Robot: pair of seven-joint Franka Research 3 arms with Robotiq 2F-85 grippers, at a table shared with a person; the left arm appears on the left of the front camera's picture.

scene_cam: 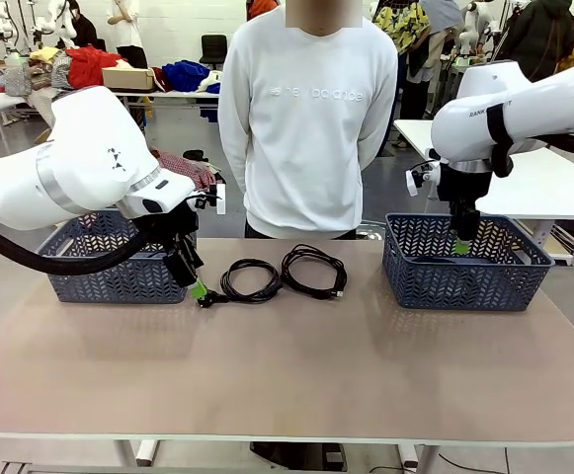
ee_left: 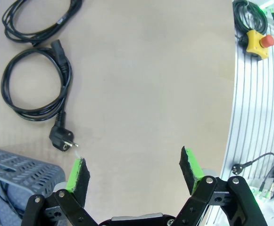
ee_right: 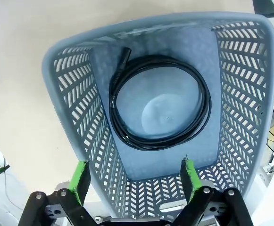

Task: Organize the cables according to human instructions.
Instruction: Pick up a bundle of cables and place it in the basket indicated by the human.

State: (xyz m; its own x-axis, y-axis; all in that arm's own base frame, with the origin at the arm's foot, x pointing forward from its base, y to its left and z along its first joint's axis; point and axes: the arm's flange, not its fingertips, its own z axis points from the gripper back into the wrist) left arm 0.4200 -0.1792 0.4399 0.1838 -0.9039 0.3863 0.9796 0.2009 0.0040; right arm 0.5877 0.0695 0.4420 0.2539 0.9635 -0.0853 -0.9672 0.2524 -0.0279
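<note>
The left gripper (scene_cam: pixel 197 287) is held well above the table (scene_cam: pixel 287 375), just in front of the left basket (scene_cam: pixel 119 267), with its jaws spread wide and nothing held between them. In the left wrist view, the angled mains plug (ee_left: pixel 61 140) of the first cable coil (ee_left: pixel 67 77) is seen lying on the table just beyond one green pad (ee_left: pixel 75 172), apart from it. A second cable coil (scene_cam: pixel 311 289) is laid close beside the first, near the middle of the table in front of the person (scene_cam: pixel 306 128) in a white sweatshirt; whether the two coils touch cannot be told. The right gripper (scene_cam: pixel 461 245) is positioned over the right basket (scene_cam: pixel 464 281), fingertips at about rim level, jaws likewise spread wide and empty. In the right wrist view, a third cable coil (ee_right: pixel 113 108) is shown lying flat on the basket floor, its straight connector (ee_right: pixel 119 66) directed toward the far wall
</note>
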